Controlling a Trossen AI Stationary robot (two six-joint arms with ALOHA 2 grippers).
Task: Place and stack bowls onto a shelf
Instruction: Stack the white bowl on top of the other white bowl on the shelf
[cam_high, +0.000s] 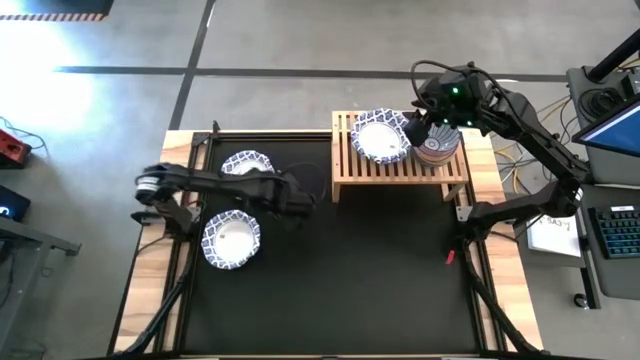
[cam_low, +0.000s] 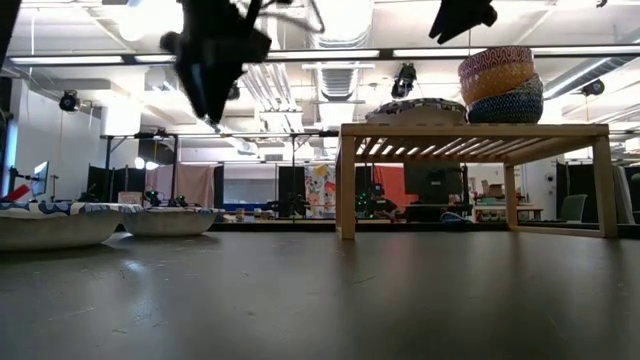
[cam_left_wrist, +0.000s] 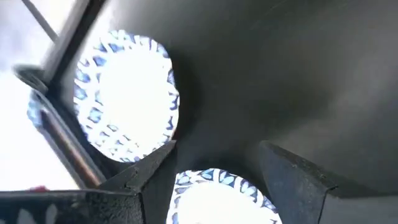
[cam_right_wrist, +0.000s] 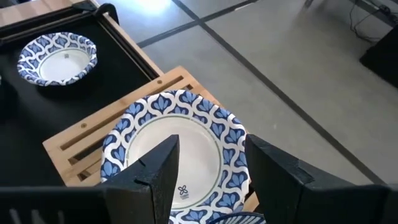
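White-blue bowl (cam_right_wrist: 177, 146) on shelf (cam_high: 400, 165) | under right gripper (cam_right_wrist: 208, 180), fingers spread, empty

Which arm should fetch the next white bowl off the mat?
Left. The left gripper hovers open by the two white bowls on the mat; the right gripper is over the shelf.

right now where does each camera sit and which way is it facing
High: overhead, straight down; both arms, shelf.
Low: table height, level across; shelf, stack of small bowls.
Left wrist: on left arm, left pincer open over two white bowls.
Right wrist: right pincer open over white bowl.
High and right wrist share that bowl.
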